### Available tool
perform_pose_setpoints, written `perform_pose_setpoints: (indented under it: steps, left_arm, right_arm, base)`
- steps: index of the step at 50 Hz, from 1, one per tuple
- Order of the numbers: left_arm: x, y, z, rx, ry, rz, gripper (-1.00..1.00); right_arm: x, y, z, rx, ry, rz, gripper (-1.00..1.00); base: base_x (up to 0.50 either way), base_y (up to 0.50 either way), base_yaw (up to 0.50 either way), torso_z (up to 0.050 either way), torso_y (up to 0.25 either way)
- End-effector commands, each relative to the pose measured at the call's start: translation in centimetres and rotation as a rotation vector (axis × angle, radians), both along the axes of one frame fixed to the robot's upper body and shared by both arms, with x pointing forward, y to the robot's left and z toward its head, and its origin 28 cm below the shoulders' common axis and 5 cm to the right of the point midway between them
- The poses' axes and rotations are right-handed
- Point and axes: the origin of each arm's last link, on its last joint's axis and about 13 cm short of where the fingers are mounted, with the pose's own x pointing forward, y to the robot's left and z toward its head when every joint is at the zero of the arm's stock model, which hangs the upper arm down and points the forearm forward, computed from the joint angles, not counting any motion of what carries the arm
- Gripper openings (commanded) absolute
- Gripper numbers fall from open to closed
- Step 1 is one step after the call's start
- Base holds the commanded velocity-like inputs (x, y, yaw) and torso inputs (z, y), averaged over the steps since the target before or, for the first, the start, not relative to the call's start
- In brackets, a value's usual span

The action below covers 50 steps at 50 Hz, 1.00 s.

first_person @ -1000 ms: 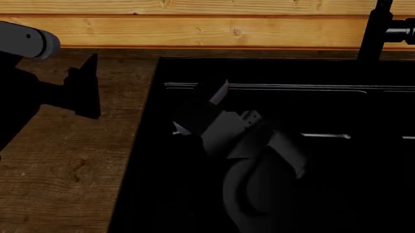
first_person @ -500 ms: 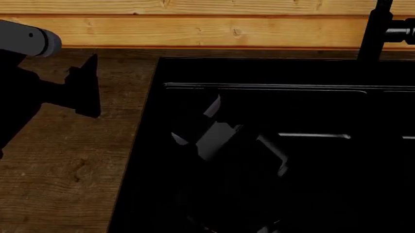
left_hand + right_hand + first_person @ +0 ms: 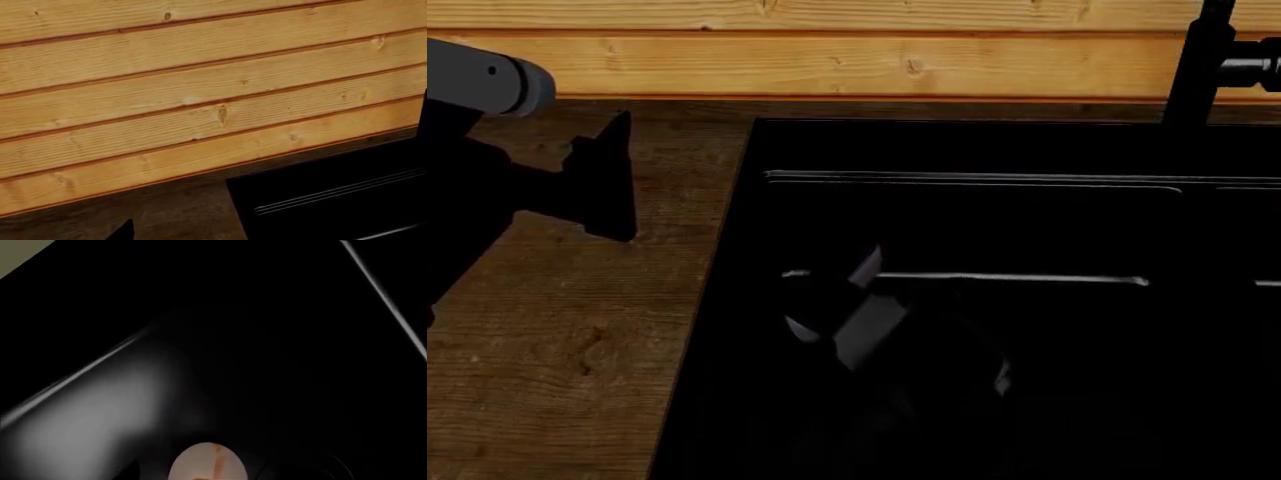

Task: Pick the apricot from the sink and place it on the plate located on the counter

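Right tool: reaching deep into the sink, likely to get at the fruit on the basin floor; whether its fingers are apart or together cannot be told in the dark.
Apricot: lying in the sink just ahead of the right tool, apparently not yet gripped.
Left tool: hanging over the desk, well clear of the sink; its state is unreadable.
Change: the right arm is sitting lower and darker in the basin than a second ago.
Plate: not in view.
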Motion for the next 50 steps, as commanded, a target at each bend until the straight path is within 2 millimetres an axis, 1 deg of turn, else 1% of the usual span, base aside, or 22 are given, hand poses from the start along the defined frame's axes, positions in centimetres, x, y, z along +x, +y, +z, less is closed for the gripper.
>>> perform_pose_setpoints:
  steps: [1, 23, 36, 38, 39, 46, 50]
  left_arm:
    - [0.1, -0.1, 0.2, 0.0, -0.009, -0.009, 1.0]
    - [-0.1, -0.2, 0.2, -0.002, -0.012, -0.017, 1.0]
    - [-0.2, -0.2, 0.3, -0.004, -0.014, -0.02, 1.0]
    - [-0.3, -0.3, 0.3, -0.002, -0.014, -0.021, 1.0]
    - [-0.2, -0.3, 0.4, -0.002, -0.015, -0.021, 1.0]
    - [-0.2, -0.4, 0.4, -0.003, -0.016, -0.026, 1.0]
    - [-0.4, -0.4, 0.5, -0.003, -0.02, -0.027, 1.0]
  right_arm:
    - [0.3, -0.3, -1.6, -0.011, 0.037, -0.016, 1.0]
    - [-0.2, -0.6, -3.9, -0.029, 0.092, -0.024, 1.0]
    - [0.2, -1.0, -5.1, -0.037, 0.118, -0.047, 1.0]
    - [0.2, -1.0, -5.0, -0.039, 0.117, -0.052, 1.0]
    - [0.2, -1.0, -5.0, -0.039, 0.117, -0.051, -1.0]
    - [0.0, -1.1, -4.2, -0.036, 0.096, -0.055, -1.0]
    - [-0.5, -1.0, -3.4, -0.035, 0.067, -0.048, -1.0]
  base:
    - [0.0, 0.0, 0.0, 0.0, 0.0]
    - [0.0, 0.0, 0.0, 0.0, 0.0]
    - [0.0, 0.0, 0.0, 0.0, 0.0]
    - [0.01, 0.0, 0.0, 0.0, 0.0]
    - [0.0, 0.0, 0.0, 0.0, 0.0]
    - [0.0, 0.0, 0.0, 0.0, 0.0]
    - [0.0, 0.0, 0.0, 0.0, 0.0]
